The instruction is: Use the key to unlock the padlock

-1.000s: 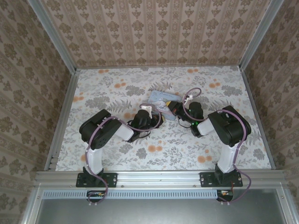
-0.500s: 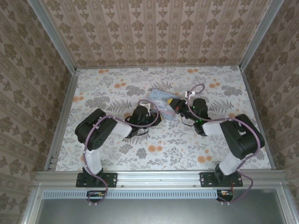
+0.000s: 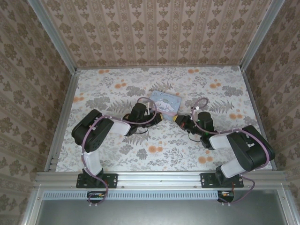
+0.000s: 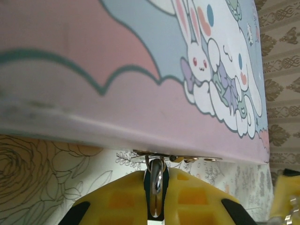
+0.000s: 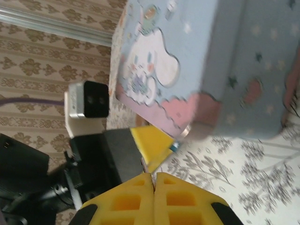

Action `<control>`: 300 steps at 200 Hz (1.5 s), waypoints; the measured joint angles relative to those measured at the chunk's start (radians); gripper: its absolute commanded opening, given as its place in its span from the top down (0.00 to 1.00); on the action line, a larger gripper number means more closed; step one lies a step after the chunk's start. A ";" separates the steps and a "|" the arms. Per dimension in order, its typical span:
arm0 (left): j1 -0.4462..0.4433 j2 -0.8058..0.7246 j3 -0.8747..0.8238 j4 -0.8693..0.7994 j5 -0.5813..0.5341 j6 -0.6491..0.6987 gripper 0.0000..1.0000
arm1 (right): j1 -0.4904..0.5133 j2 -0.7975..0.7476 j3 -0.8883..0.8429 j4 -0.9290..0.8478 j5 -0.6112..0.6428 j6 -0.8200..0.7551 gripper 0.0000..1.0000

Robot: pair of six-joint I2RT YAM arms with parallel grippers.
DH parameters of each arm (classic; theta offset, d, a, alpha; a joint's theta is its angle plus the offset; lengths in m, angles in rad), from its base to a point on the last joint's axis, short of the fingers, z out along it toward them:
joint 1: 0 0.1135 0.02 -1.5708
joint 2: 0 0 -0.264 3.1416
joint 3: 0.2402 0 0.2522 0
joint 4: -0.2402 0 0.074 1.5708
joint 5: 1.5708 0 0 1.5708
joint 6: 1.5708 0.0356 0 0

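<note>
So the left fingers [image 4: 197, 199] are clamping the little padlock [image 4: 156, 185] hanging at the edge of the tin [image 4: 140, 70]; the right fingers [image 5: 183, 199] are sitting pressed together, can't tell if the key is between them. The padlock is hanging some way ahead of the right fingers, so I'm guessing that arm is making the approach.

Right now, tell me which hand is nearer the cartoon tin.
Left. The left hand is at the tin's near edge, by its hasp; the right hand sits apart, off its near-right corner.
</note>
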 measured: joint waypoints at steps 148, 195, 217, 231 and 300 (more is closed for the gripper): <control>0.007 -0.002 0.011 0.080 0.101 -0.172 1.00 | 0.129 0.280 -0.068 0.322 0.126 0.158 1.00; 0.007 -0.002 0.010 0.109 0.103 -0.186 1.00 | 0.132 0.274 -0.054 0.316 0.153 0.163 1.00; 0.007 -0.002 0.006 0.121 0.103 -0.190 1.00 | 0.132 0.257 -0.047 0.304 0.169 0.163 1.00; 0.007 -0.002 0.005 0.123 0.103 -0.192 1.00 | 0.132 0.245 -0.040 0.290 0.175 0.163 1.00; 0.007 -0.002 -0.010 0.150 0.103 -0.200 1.00 | 0.126 0.213 -0.009 0.227 0.195 0.159 1.00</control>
